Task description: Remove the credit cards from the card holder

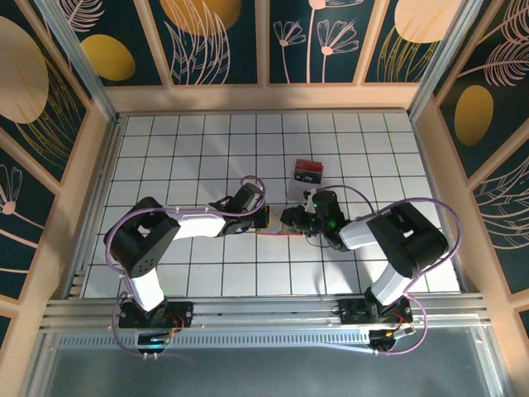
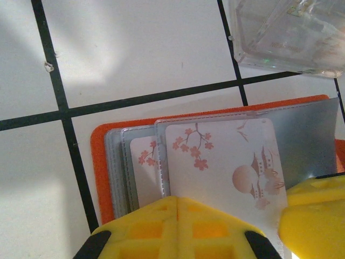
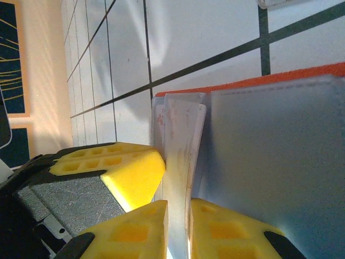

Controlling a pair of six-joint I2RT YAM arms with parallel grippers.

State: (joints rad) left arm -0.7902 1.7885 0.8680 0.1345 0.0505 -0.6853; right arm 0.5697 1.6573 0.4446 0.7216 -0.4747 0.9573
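Observation:
The card holder (image 1: 274,234) lies open on the tiled table, orange-rimmed (image 2: 99,162) and blue-grey inside (image 3: 269,162). White credit cards with a pink blossom print (image 2: 226,156) sit in its clear sleeves. My left gripper (image 2: 180,202) is shut, its yellow tips resting on the near edge of the sleeves; in the top view it (image 1: 266,219) comes in from the left. My right gripper (image 3: 178,226) comes in from the right (image 1: 289,222) and is part open around one credit card (image 3: 180,151), seen edge-on and standing up from the holder. The left gripper's finger (image 3: 121,170) sits right beside it.
A clear box (image 1: 307,172) with red and black contents stands about one tile behind the holder, its corner (image 2: 285,32) close to the holder's far edge. Wooden walls ring the table. White tiles lie open to the left, right and front.

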